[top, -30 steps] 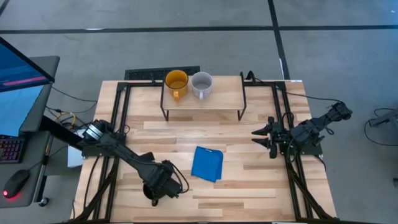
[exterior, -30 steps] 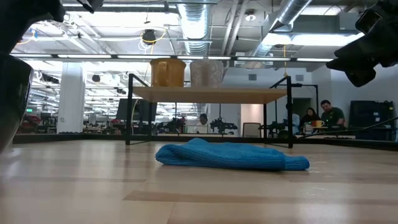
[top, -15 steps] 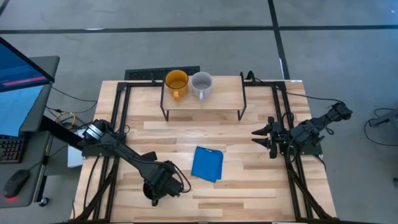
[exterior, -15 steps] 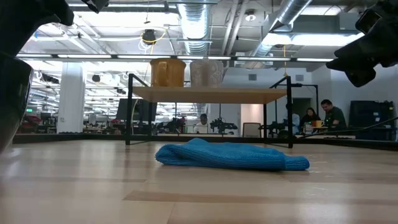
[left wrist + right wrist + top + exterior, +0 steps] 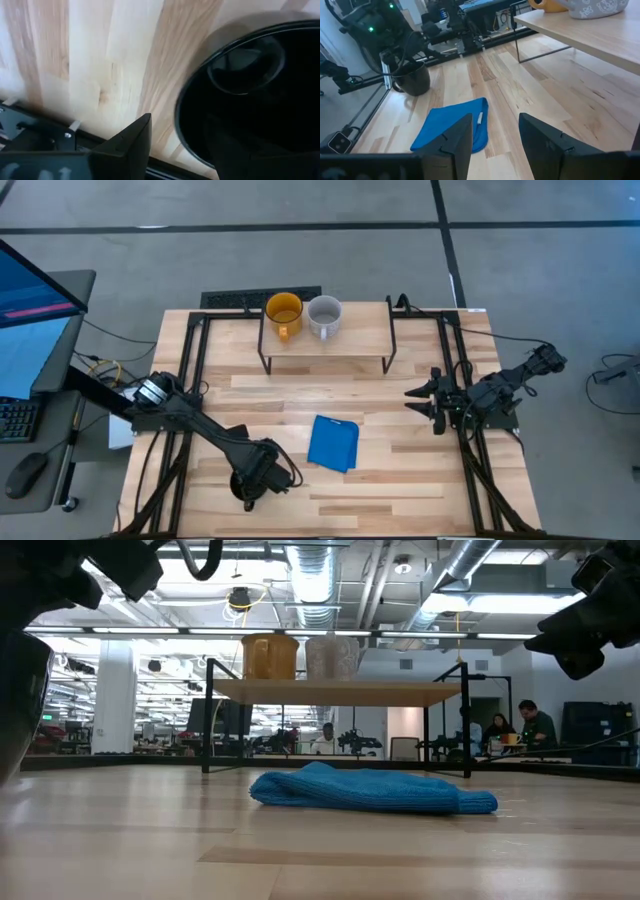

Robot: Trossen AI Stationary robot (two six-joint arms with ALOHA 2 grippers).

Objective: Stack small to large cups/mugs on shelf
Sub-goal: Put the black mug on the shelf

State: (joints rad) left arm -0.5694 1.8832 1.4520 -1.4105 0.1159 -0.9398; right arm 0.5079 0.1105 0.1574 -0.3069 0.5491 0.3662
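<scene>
Step in hand looks like the pick of the black mug (image 5: 413,78), which stands upright on the counter (image 5: 400,480) near its front left, well apart from the shelf (image 5: 355,340). Yellow-orange mug (image 5: 283,313) and light grey mug (image 5: 325,316) already sit side by side on the shelf top, left half. Left end effector (image 5: 252,480) is right over the black mug; in the left wrist view the rim sits between its fingers (image 5: 131,142), one outside the wall, the other apparently inside. To do it well: centre the wall in the gap, close firmly, lift straight up, steer wide of the blue cloth (image 5: 334,442). Fingers look spread, not yet pinching, though contact with the rim can't be ruled out. Right end effector (image 5: 418,402) waits at the right side, spread, holding nothing.
</scene>
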